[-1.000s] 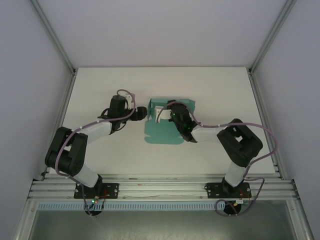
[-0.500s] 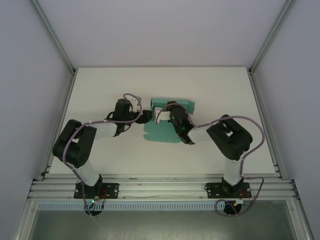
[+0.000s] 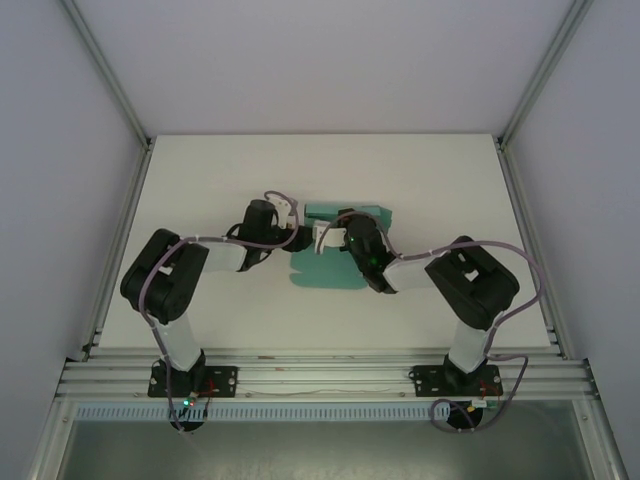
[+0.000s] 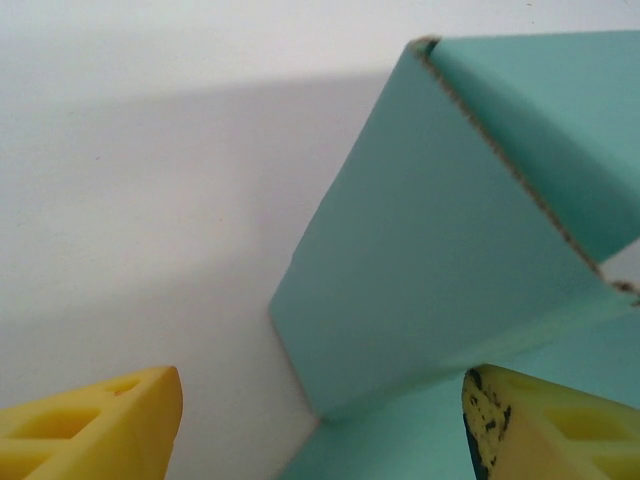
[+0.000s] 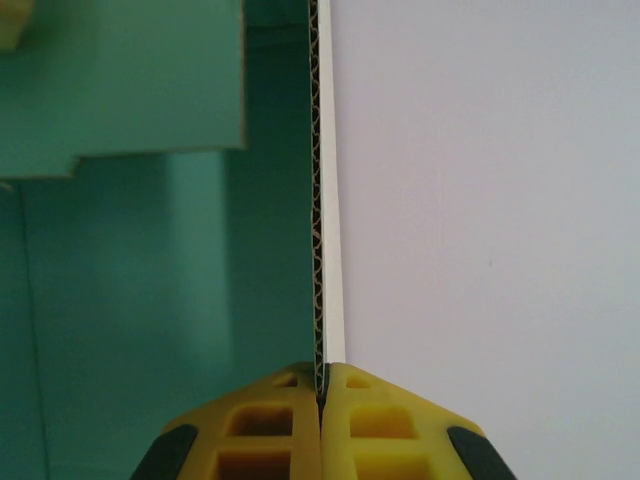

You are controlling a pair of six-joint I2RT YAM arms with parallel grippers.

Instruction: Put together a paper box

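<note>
1. The paper box (image 3: 325, 268) lies partly folded on the desk (image 3: 200, 180).
2. The right fingers (image 5: 370, 420) are pinched tight on the box's upright wall edge.
3. The left fingers (image 4: 110, 425), at the box's left side, are spread wide and grip nothing.

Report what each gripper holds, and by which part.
Right gripper: shut on the paper box, pinching the thin edge of an upright panel. Left gripper: open around a raised flap, holding nothing.
</note>
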